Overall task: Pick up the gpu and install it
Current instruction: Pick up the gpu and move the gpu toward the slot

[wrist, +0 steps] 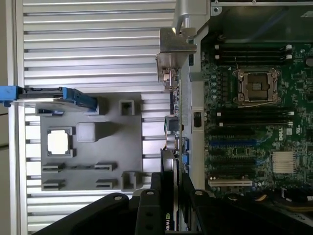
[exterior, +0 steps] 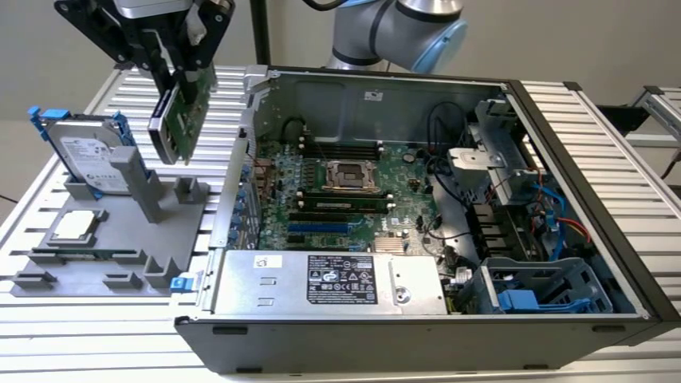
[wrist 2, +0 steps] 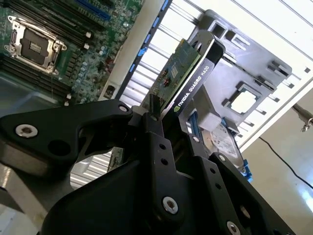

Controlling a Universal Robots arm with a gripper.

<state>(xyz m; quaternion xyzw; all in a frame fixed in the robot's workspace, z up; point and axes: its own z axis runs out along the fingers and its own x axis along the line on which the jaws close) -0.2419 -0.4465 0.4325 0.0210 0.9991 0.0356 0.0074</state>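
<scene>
**Claw and load.** The black claw (exterior: 174, 80) is clenched on the gpu (exterior: 181, 116). In the second wrist view its fingers (wrist 2: 156, 142) press against the two faces of the card (wrist 2: 188, 78) near its middle. The card hangs below the claw, tilted off vertical, with its green board facing the computer case (exterior: 362, 112) and its black cooler block on the other side. In the first wrist view the card appears edge-on (wrist: 172, 122), running from the claw (wrist: 171, 193) out to its silver bracket (wrist: 177, 46) at the far end.

**Position of the card.** The gpu is held in the air, over the gap between the grey holder tray (exterior: 123, 243) and the case. It is close beside the case's side wall and outside the case.

**Holder tray.** A hard drive with blue side rails (exterior: 91, 155) stands upright on the tray, towards the exterior view's left of the card. A small square silver processor chip (exterior: 75, 226) lies flat in a recess of the tray.

**Case.** The case lies open on its side. Inside it are the green motherboard (exterior: 404, 171), a processor socket (exterior: 348, 175) at the middle of the board, and a silver power supply (exterior: 330, 279) along the near edge.

**Support.** Tray and case both rest on a ribbed metal surface (exterior: 580, 112). The arm's grey and blue joint (exterior: 399, 28) rises behind the case.
</scene>
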